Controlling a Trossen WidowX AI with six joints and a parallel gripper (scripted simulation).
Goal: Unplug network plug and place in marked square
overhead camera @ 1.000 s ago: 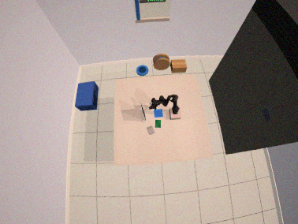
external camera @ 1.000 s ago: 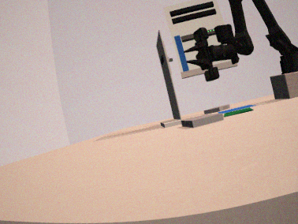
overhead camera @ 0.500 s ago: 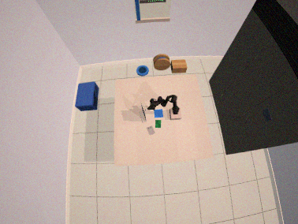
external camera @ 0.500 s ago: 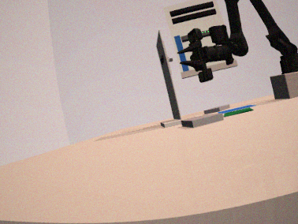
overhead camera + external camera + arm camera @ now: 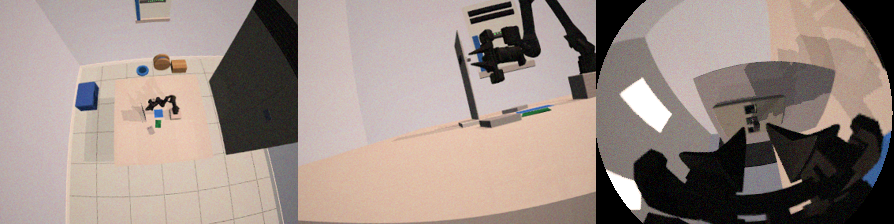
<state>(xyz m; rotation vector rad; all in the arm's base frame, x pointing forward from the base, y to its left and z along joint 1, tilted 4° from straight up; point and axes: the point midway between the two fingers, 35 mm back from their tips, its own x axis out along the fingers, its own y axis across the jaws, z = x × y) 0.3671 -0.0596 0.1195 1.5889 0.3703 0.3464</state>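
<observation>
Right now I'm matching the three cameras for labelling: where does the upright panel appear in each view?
Top: the upright panel is a thin pale strip seen edge-on, just left of the black arm.
Exterior: a dark leaning slab, upper centre, seen nearly edge-on.
Wrist: the grey face at centre, straight ahead of the fingertips.
Shared landmark: the pincer, open and pointing at the panel in every view.
</observation>
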